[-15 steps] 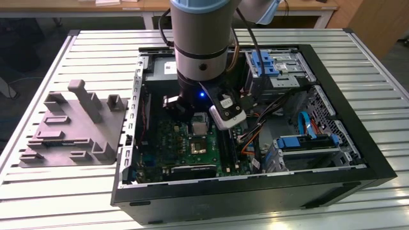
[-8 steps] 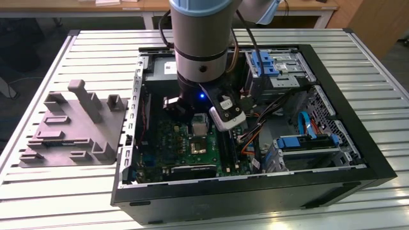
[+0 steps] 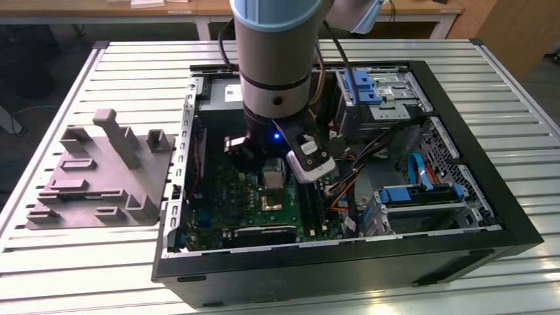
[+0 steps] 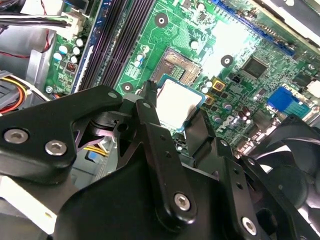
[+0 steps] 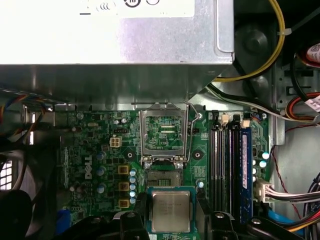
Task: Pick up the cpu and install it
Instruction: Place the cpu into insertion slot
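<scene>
The cpu (image 5: 171, 211) is a small square chip with a pale silvery top, and my gripper (image 5: 171, 216) is shut on it. Black fingers (image 4: 148, 106) press on two opposite edges of the cpu (image 4: 176, 101). It hangs level a little above the green motherboard (image 5: 95, 150), just short of the open socket (image 5: 162, 176). The socket's metal load plate (image 5: 164, 134) stands flipped up behind it. In the exterior view the gripper (image 3: 273, 172) reaches down into the open computer case (image 3: 473, 216) over the socket (image 3: 274, 197).
A silver power supply (image 5: 115, 45) looms beyond the socket. Memory slots (image 5: 230, 170) and bundled cables (image 5: 295, 190) run beside it, and a black fan (image 4: 295, 150) sits close by. A grey plastic tray with upright posts (image 3: 105, 177) lies on the slatted table (image 3: 52, 262) at the exterior view's left.
</scene>
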Action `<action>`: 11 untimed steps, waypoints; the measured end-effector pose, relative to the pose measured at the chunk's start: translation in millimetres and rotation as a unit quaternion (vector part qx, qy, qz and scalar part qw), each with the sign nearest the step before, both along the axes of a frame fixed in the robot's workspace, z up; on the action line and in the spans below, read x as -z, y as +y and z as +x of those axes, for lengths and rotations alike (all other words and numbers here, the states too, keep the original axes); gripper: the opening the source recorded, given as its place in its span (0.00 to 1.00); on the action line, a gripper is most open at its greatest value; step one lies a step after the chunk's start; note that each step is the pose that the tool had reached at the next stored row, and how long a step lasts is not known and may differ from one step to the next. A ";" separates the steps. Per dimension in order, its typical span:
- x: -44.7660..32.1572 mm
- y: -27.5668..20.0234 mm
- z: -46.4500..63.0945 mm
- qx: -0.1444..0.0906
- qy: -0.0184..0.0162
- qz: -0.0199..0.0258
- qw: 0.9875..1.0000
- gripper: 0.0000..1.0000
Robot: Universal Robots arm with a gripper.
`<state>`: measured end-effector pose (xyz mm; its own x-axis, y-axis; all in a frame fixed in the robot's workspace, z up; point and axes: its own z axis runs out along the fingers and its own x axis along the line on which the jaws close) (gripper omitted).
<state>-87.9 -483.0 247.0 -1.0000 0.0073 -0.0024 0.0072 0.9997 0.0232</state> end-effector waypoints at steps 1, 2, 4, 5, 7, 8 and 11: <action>0.8 0.0 0.0 0.000 0.000 0.000 1.000 0.47; 1.3 0.0 0.0 0.000 0.000 0.000 1.000 0.47; 1.4 0.0 0.0 0.000 0.000 0.000 1.000 0.47; 1.4 0.0 0.0 0.000 0.000 0.000 1.000 0.47; 1.5 0.0 0.0 0.000 0.000 0.000 1.000 0.47; 1.6 0.0 0.0 0.000 0.000 0.000 1.000 0.47; 3.2 0.0 0.0 0.000 0.000 0.000 1.000 0.47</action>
<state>-87.9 -483.0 243.9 -1.0000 0.0073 -0.0026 0.0073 0.9997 0.0235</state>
